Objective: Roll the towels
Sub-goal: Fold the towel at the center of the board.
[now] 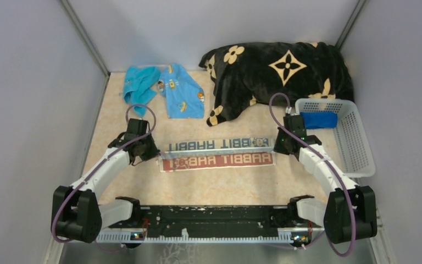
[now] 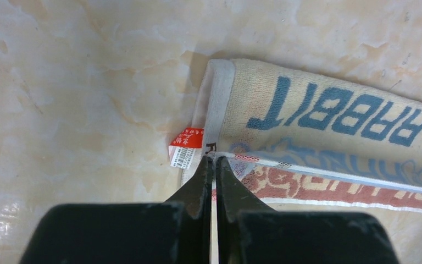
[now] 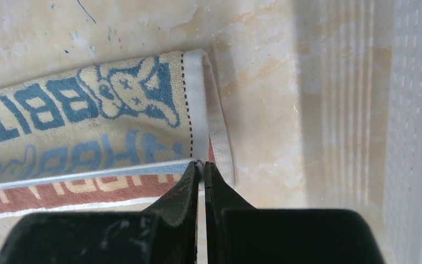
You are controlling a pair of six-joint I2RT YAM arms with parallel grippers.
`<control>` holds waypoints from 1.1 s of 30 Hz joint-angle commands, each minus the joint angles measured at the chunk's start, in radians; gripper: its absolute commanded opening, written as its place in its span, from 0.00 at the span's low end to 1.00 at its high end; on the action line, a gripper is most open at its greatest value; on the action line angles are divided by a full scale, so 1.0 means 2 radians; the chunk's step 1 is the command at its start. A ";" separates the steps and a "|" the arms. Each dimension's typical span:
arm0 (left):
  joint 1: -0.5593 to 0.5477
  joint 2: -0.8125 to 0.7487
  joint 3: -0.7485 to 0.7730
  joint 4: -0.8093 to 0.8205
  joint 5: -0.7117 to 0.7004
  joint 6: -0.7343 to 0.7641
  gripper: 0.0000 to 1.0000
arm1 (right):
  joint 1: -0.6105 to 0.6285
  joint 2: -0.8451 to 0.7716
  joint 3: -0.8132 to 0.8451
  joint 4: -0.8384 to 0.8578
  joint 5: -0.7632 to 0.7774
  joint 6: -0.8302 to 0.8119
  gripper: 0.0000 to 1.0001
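Note:
The striped RABBIT towel (image 1: 217, 153) lies lengthwise across the table's middle, its far long edge folded over toward me. My left gripper (image 1: 148, 152) is shut on the folded edge at the towel's left end (image 2: 214, 156), beside a red tag (image 2: 186, 146). My right gripper (image 1: 282, 144) is shut on the same folded edge at the right end (image 3: 200, 162). The turquoise towel (image 1: 138, 83) and the light blue cartoon towel (image 1: 182, 91) lie crumpled at the back left. The dark blue towel (image 1: 318, 120) sits rolled in the white basket (image 1: 357, 144).
A large black plush blanket with tan flowers (image 1: 277, 71) lies bunched at the back. The basket's wall (image 3: 415, 110) stands close to the right of my right gripper. Grey walls close in the left and right sides.

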 commanded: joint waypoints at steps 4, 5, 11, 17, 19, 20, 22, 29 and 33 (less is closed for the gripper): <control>0.008 -0.023 -0.043 -0.013 -0.035 -0.053 0.04 | -0.015 -0.008 -0.032 0.012 0.022 0.029 0.03; 0.008 -0.028 -0.048 -0.012 -0.037 -0.059 0.04 | -0.015 -0.012 -0.036 0.016 0.017 0.034 0.05; 0.008 -0.077 -0.070 -0.017 -0.039 -0.090 0.25 | -0.015 -0.049 -0.059 0.013 0.018 0.061 0.21; 0.008 -0.169 -0.081 -0.037 -0.021 -0.111 0.53 | -0.015 -0.117 -0.065 -0.003 0.011 0.077 0.36; 0.008 -0.199 -0.083 -0.044 -0.011 -0.114 0.58 | -0.015 -0.127 -0.064 0.004 -0.011 0.076 0.43; 0.008 -0.214 -0.082 -0.049 -0.010 -0.116 0.60 | -0.015 -0.126 -0.062 0.008 -0.021 0.074 0.45; 0.008 -0.237 -0.080 -0.052 -0.009 -0.115 0.62 | -0.015 -0.115 -0.057 0.017 -0.037 0.066 0.49; 0.008 -0.266 -0.073 -0.060 -0.045 -0.104 0.69 | -0.015 -0.054 -0.051 0.035 -0.069 0.054 0.50; 0.008 -0.240 -0.089 -0.043 -0.029 -0.114 0.69 | -0.015 -0.040 -0.066 0.039 -0.069 0.069 0.48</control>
